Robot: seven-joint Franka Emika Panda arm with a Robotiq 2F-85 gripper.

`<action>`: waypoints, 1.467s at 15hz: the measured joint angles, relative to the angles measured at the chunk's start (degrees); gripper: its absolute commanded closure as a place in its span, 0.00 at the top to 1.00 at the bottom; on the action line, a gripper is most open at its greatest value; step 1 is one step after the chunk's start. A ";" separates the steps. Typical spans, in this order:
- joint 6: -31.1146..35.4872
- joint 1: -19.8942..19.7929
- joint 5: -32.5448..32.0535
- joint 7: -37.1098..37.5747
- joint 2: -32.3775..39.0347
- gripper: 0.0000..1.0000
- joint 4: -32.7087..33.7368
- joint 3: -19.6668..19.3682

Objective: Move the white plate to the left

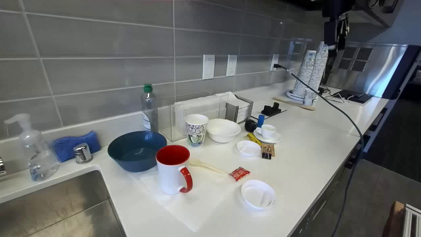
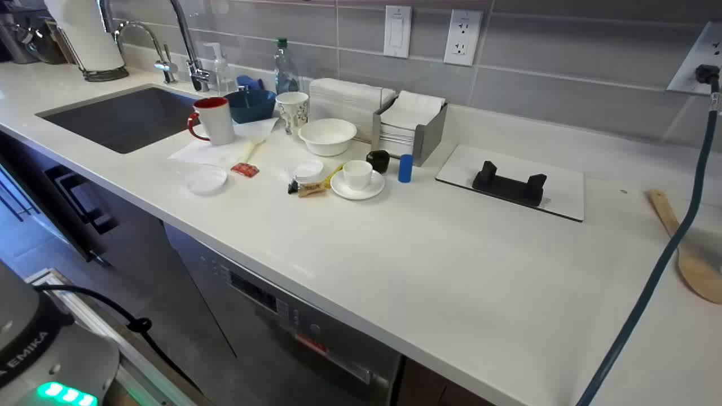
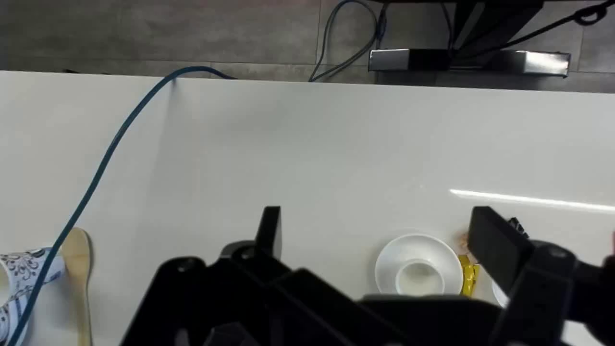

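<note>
nearest in the wrist view, the gripper point(image 3: 377, 218) hangs high over the counter point(image 3: 307, 144), jaws spread wide, nothing held between them. step in hand, by judgement: the approach; no grasp made yet. on the counter below, a small cup point(image 3: 420, 278) sits on a saucer point(image 3: 399, 252); both need clearing on any low path. farther off, the white plate point(image 1: 223, 131), deep and bowl-like, rests upright; the wrist view does not show it. next move calls for travel across to the plate, then a descent to pinch its rim. just left of the plate in both exterior views stands a patterned paper cup point(image 1: 196, 130); contact cannot be told. a straight leftward slide would likely knock it, so lifting seems advisable. behind and to the plate's right: a grey napkin holder point(image 2: 430, 134). beyond the paper cup: a blue bowl point(image 1: 137, 149) and a red-handled mug point(image 1: 169, 179), likely narrowing the landing space.
</note>
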 measured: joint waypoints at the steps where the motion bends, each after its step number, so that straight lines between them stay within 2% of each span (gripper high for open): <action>1: 0.00 0.00 0.00 0.00 0.00 1.00 0.00 0.00; 11: 0.42 0.27 0.00 -0.56 -0.04 1.00 -0.17 -0.06; 16: 9.11 2.86 1.14 -2.91 -1.03 1.00 -6.51 0.07; 22: 25.26 3.90 7.49 -6.51 -1.77 1.00 -18.10 -0.93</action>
